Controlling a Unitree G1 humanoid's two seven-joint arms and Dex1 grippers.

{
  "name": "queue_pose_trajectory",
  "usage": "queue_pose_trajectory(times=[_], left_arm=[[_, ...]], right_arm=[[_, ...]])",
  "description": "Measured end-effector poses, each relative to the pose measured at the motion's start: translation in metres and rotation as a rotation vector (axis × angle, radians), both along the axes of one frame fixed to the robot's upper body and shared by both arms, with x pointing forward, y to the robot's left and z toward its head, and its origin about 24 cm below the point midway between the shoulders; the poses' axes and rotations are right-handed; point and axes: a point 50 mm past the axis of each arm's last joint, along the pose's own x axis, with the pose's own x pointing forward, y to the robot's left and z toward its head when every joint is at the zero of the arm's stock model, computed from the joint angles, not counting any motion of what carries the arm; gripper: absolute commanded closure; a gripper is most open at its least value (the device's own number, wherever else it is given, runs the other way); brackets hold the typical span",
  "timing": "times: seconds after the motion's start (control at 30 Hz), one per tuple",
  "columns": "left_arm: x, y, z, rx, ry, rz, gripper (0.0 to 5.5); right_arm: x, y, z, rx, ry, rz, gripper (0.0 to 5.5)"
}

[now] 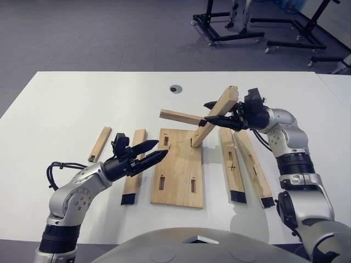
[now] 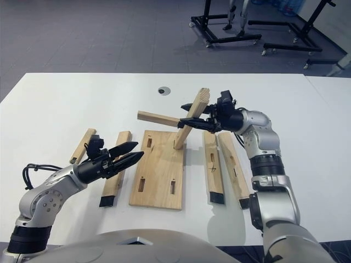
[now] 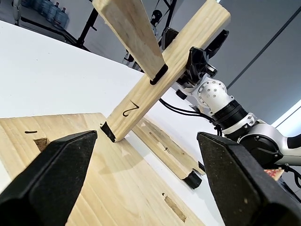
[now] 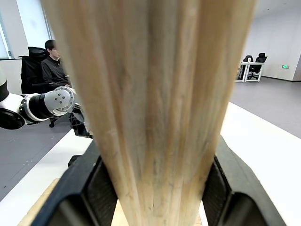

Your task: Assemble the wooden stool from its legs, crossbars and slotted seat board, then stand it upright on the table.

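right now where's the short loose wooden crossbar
In the left eye view the short wooden crossbar lies flat at the left of the white table, outside the black-tipped wooden leg by the left gripper.

We are looking across a white table [image 1: 66, 109] with a small round hole [image 1: 175, 88], standing on a grey tiled floor [image 1: 109, 33]. Black wheeled frames [image 1: 237, 36] are standing beyond it, and office chairs [image 4: 260, 60] are sitting far off.

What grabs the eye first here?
The right gripper clamps a tilted leg above the middle of the table, a crossbar jutting from its side and its foot resting on the seat board. The left gripper hovers open at the board's left edge.
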Motion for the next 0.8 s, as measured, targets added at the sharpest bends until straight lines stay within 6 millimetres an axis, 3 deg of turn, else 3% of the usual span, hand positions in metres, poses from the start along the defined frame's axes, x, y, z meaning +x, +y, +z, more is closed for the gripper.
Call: queue_pose_trajectory(times=[0.1, 0.37, 0.47, 0.6, 0.8], left_arm=[[0.001, -0.001, -0.002, -0.009, 0.003, 0.008, 1.61], [0.003, -0.003, -0.006, -0.014, -0.004, 0.035, 1.61], [0.004, -0.002, -0.009, -0.015, 0.003, 0.045, 1.61], [0.005, -0.002, -0.009, -0.033, -0.008, 0.065, 1.61], [-0.001, -0.004, -0.014, -0.067, 0.012, 0.089, 1.61]], right_arm=[[0.007, -0.001, 0.0, -0.054, 0.003, -0.037, 2.7], [0.015, -0.003, 0.006, -0.037, -0.008, -0.096, 1.44], [0.015, -0.006, 0.016, 0.009, -0.019, -0.112, 1.38], [0.009, -0.009, 0.048, 0.114, -0.087, -0.125, 1.38], [0.017, -0.026, 0.073, 0.182, -0.22, -0.311, 1.38]])
